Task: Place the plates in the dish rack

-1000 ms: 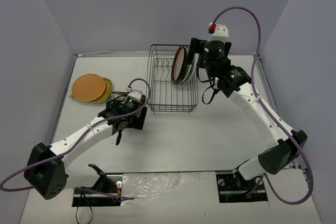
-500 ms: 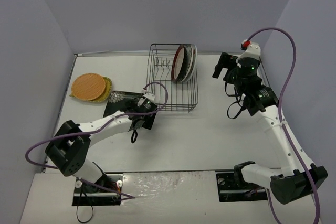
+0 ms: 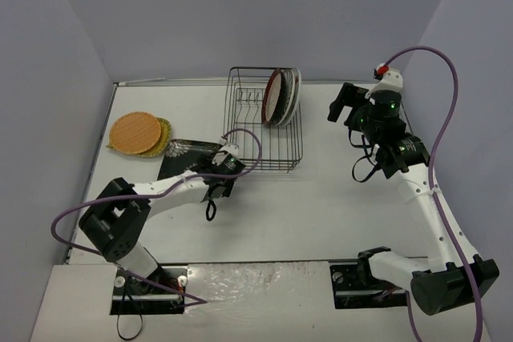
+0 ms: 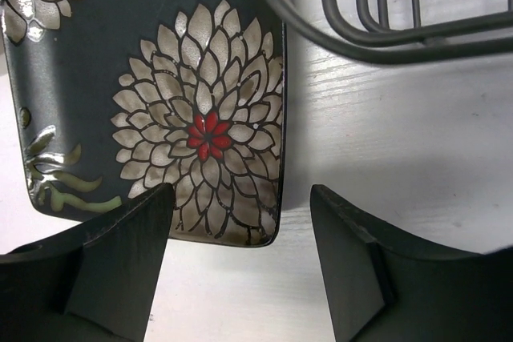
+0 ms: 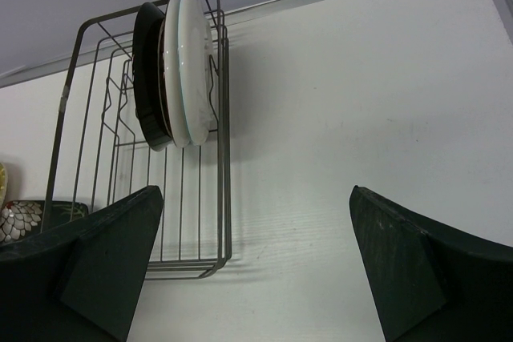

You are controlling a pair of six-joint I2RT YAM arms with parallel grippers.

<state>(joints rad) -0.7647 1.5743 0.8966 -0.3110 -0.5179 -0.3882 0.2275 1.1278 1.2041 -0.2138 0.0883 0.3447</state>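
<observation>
The black wire dish rack [image 3: 264, 130] stands at the back middle, with three plates [image 3: 280, 95] upright at its right end. In the right wrist view the rack [image 5: 220, 118] holds these plates [image 5: 178, 62]. The dark square plate [image 3: 183, 158] with flower marks lies flat left of the rack. An orange plate [image 3: 135, 132] lies on a yellow-green plate [image 3: 165, 129] at far left. My left gripper [image 3: 215, 177] is open and empty, low over the dark plate's near right corner [image 4: 200, 118]. My right gripper [image 3: 343, 100] is open and empty, right of the rack.
The rack's near corner [image 4: 385, 30] lies just right of the dark plate. Grey walls close in the table on three sides. The left arm's purple cable [image 3: 240, 150] loops over the rack's near left corner.
My right gripper has drawn back to the right. My left arm has slid right along the dark plate, toward the rack.
</observation>
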